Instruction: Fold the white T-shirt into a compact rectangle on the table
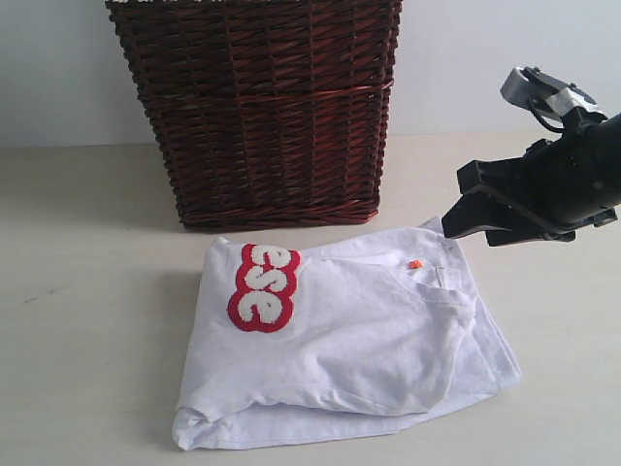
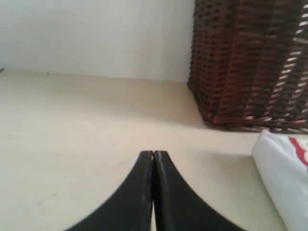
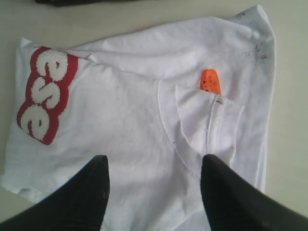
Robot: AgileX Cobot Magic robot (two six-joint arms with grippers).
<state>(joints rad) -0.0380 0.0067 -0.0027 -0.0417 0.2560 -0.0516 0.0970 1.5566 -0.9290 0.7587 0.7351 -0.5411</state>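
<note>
- The soft white short-sleeved T-shirt (image 1: 340, 340) lies on the broad pale cream table (image 1: 78, 291), bunched into a rough, uneven rectangle of several layers.
- Its far edge sits just beside the foot of the dark red-brown wicker basket (image 1: 262, 107), which stands at the far side of the table against a pale wall.
- On the shirt's far left part, fuzzy white letters outlined in thick red (image 1: 262, 286) show; only "ese" can be read, running sideways.
- A small orange tag (image 1: 415, 264) peeks out near the shirt's far right corner, next to the ribbed collar seam (image 3: 166, 120).
- The near edge shows stacked folds, with the lower layer sticking out to the right past the upper one.
- Faint dark specks mark the cloth by the far right corner in the right wrist view.
- The right pincer (image 3: 155, 163) hangs over the shirt's far right part, its black jaws standing well apart with nothing gripped between them.
- The left pincer (image 2: 153, 155) is closed, its two black fingers pressed together on nothing, well above bare table to the left of the shirt; a white edge of the shirt and the basket show beyond it.
</note>
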